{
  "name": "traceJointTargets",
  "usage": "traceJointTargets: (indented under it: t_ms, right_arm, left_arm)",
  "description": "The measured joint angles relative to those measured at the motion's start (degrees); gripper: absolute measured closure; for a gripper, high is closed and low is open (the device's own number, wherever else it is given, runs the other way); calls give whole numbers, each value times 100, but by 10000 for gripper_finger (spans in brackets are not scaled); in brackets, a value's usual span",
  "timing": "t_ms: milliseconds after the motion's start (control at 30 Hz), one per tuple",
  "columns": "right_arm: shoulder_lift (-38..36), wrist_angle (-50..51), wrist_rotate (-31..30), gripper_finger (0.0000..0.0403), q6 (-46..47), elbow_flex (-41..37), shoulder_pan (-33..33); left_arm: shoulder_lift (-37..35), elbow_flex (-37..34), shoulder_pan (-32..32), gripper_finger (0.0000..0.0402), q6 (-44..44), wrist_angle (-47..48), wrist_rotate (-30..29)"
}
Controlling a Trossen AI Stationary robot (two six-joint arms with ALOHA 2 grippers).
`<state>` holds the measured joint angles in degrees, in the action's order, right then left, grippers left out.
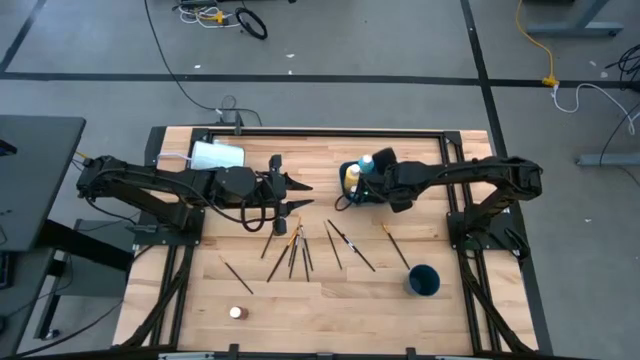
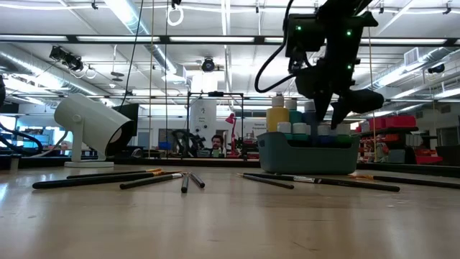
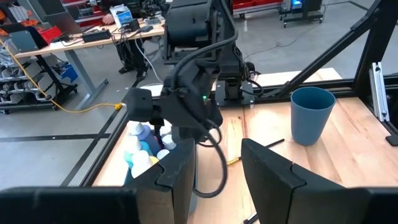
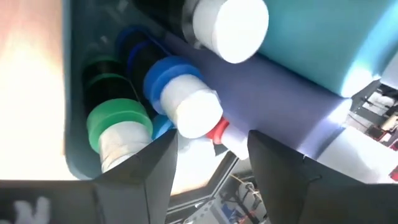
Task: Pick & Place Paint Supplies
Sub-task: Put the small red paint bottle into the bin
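Two arms are over the wooden table (image 1: 330,300). The right gripper (image 1: 352,190) hangs directly above a grey-blue bin (image 2: 309,155) at mid-table; its jaws stand apart with nothing between them, just over the bottle caps. The left gripper (image 1: 300,190) hovers near the table's centre, its two fingers parted to a moderate gap and empty.

Count in the bin: the right wrist view shows at least four small paint bottles lying packed together, among them a green bottle (image 4: 118,127), a blue bottle (image 4: 180,93) and a red-collared one (image 4: 217,132), pale caps toward the camera. At least three taller bottles stand upright in the bin, one yellow (image 2: 277,115), one teal and one purple. An exact total of small bottles cannot be told.

Brushes (image 1: 290,248): roughly eight to ten lie flat on the table in front of the grippers, fanned, long axes running mostly near-to-far across the table with slight slants; one more brush (image 1: 395,245) lies toward the right, diagonal.

One small bottle (image 1: 236,312) stands alone near the front edge. One dark blue cup (image 1: 422,280) stands at front right. One white lamp-like cylinder sits tilted on a stand at the back left.
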<state>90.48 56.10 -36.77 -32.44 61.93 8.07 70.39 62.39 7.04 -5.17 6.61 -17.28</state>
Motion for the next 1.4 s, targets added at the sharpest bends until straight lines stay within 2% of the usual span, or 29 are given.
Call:
traceJointTargets:
  t_ms: [167,433,567,767,900,1000,1200,1400]
  right_arm:
    - [0,165,-126,214,724,121,-253]
    - [-172,423,6,218,1782,957,-428]
    - [-413,136,1001,218,2447,1137,-563]
    - [-633,-971,2568,218,2950,1075,-1038]
    - [-703,-2382,3298,218,2443,670,-1420]
    - [-811,-2902,3906,218,2156,420,-1614]
    - [-1394,-3743,4639,218,2105,-23,-1758]
    - [-2273,-5036,4671,218,2190,-1285,-1758]
  left_arm:
    - [0,0,-2,261,18,48,2]
    - [0,0,-2,261,69,160,47]
    - [0,-2,0,261,298,545,452]
    - [-27,-2,199,268,-265,1468,1282]
    - [-49,-2,526,273,-422,1622,1292]
    - [-250,-3,814,273,-498,1870,1285]
    - [-1156,-546,1397,269,-554,1841,974]
    - [-2598,-1923,1739,274,376,867,-154]
